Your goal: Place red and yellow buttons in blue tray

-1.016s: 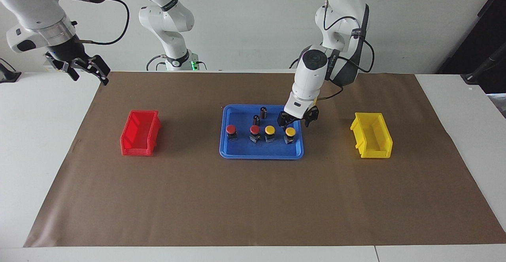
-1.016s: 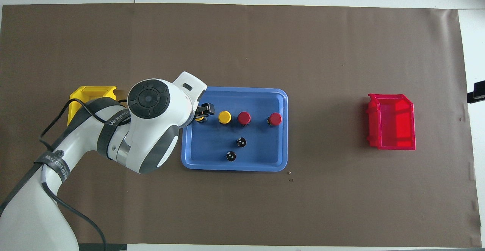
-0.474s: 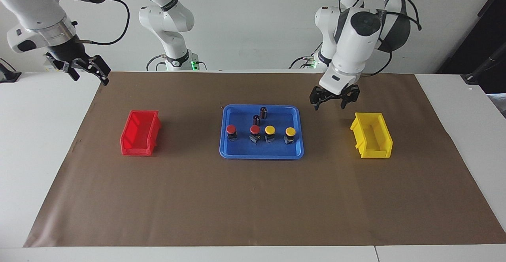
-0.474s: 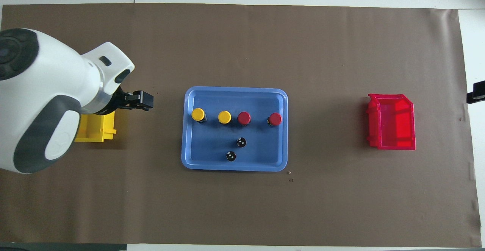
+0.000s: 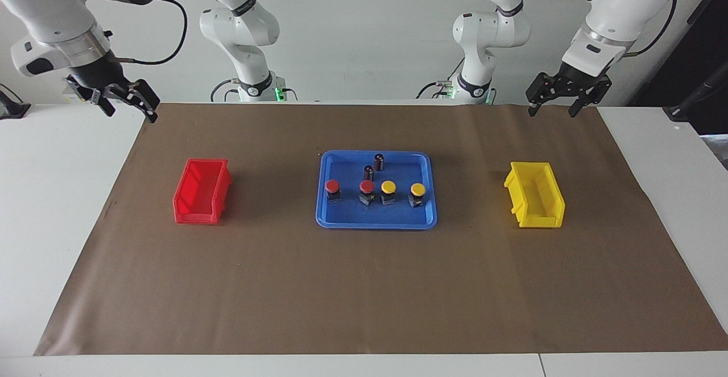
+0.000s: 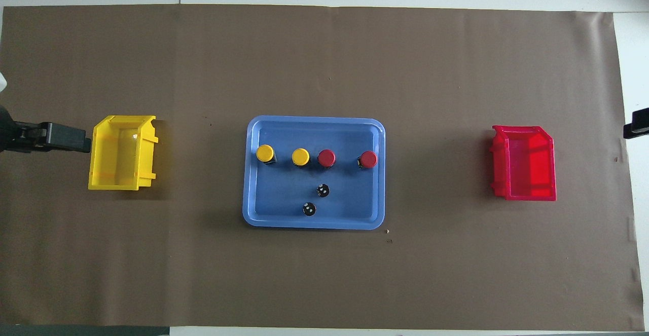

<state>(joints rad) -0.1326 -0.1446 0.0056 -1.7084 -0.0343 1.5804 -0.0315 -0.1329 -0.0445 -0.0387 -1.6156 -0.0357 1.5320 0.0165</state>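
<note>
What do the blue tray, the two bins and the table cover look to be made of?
The blue tray looks like moulded plastic: even colour, rounded corners, a smooth raised rim with a slight sheen. The red bin and yellow bin also look like plastic, glossy, with thin ribbed walls. The brown cover seems to be matte paper, judging by faint creases, though thin fabric is possible.

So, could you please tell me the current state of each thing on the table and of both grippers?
Red buttons: upright in the blue tray.
Yellow buttons: upright in the tray.
Dark cylinders: upright in the tray.
Red bin: empty.
Yellow bin: empty.
Left gripper: open, raised, empty.
Right gripper: open, raised, empty.
</note>
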